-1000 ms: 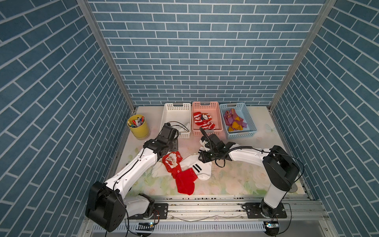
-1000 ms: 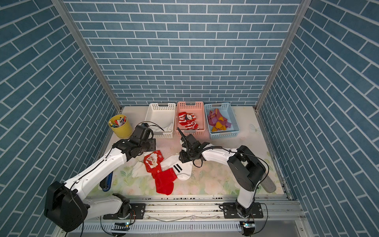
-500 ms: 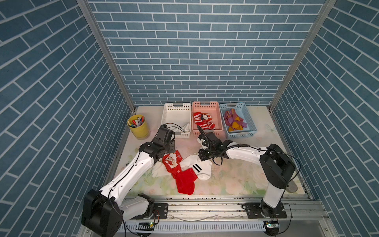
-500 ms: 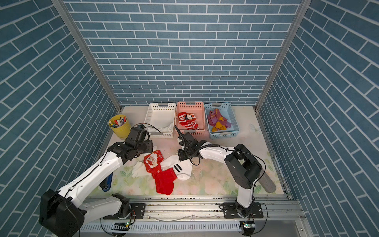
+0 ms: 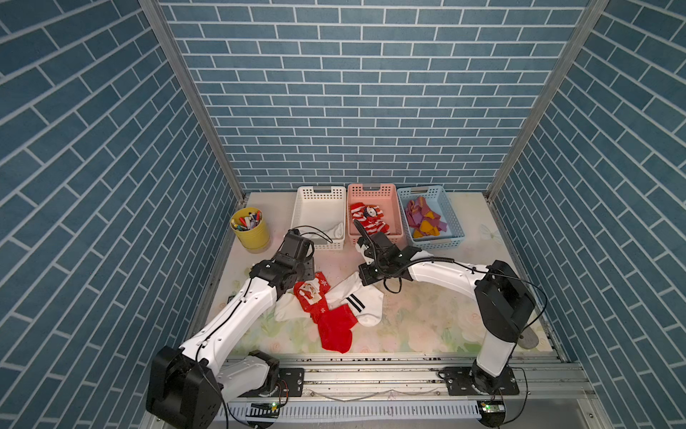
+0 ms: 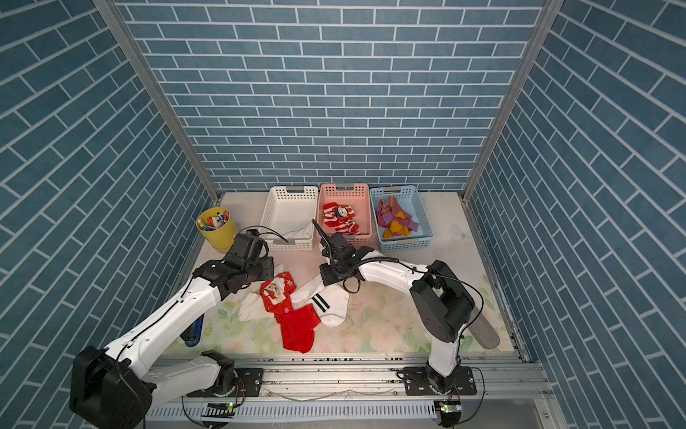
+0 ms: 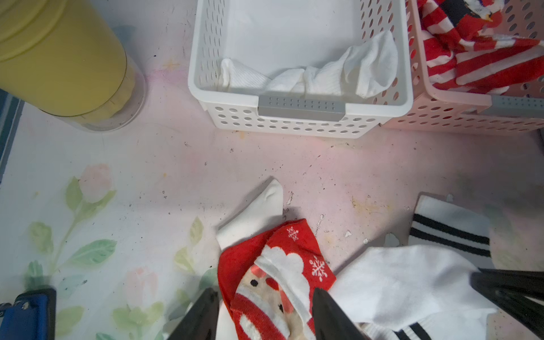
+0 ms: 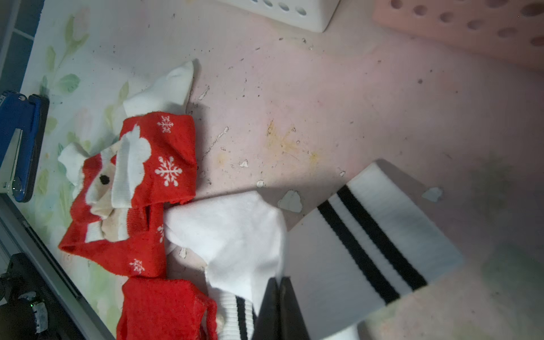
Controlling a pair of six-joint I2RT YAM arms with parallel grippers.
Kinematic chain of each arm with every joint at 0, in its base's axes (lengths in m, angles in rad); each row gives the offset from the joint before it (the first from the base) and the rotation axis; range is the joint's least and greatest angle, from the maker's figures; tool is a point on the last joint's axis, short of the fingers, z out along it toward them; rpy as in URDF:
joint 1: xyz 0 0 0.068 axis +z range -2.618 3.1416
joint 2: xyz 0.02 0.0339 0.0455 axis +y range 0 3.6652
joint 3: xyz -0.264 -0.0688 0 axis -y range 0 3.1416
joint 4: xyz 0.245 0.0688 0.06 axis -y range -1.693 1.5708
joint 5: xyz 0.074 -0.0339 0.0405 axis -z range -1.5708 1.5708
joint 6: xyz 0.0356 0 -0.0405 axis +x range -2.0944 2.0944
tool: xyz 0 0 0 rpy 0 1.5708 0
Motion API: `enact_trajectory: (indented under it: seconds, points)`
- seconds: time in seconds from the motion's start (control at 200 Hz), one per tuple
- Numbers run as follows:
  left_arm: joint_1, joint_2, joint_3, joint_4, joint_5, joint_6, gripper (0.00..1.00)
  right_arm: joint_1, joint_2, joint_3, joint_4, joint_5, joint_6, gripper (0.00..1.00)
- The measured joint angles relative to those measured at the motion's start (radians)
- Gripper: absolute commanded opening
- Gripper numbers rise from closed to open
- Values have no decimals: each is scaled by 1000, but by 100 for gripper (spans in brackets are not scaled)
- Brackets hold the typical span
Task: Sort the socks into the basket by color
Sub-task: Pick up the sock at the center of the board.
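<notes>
A pile of socks lies mid-table: a red Santa sock (image 5: pixel 310 295) (image 7: pixel 282 273), a plain red sock (image 5: pixel 336 328), a white sock with black bands (image 5: pixel 362 302) (image 8: pixel 374 235) and a plain white sock (image 5: pixel 287 310) partly under them. My right gripper (image 8: pixel 279 285) is shut on the white banded sock's edge, its cuff raised. My left gripper (image 7: pixel 265 297) stands open well above the Santa sock, one finger on each side. The white basket (image 5: pixel 297 223) holds a white sock (image 7: pixel 353 70), the pink basket (image 5: pixel 399 219) striped red-white socks (image 5: pixel 369 219), the blue basket (image 5: pixel 454 219) mauve and mustard socks (image 5: pixel 421 219).
A yellow cup (image 5: pixel 250 228) of pens stands left of the baskets. A blue stapler-like object (image 6: pixel 193 330) lies by the left edge under the left arm. A grey oval pad (image 6: pixel 482 330) rests at the front right behind the right arm's base.
The right jaws have closed onto the white banded sock. The left arm has shifted slightly toward the front over the Santa sock, jaws unchanged.
</notes>
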Motion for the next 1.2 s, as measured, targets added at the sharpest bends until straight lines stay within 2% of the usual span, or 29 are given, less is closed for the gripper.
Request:
enact_trajectory:
  seconds: [0.725, 0.96, 1.2]
  points:
    - [3, -67, -3, -1, 11, -11, 59, 0, -92, 223, -113, 38, -76, 0]
    - [3, -80, -14, -1, 19, -15, 59, 0, -33, 459, -159, 45, -123, 0]
    - [5, -98, -43, 1, 23, -25, 59, 0, 161, 779, -235, 73, -177, 0]
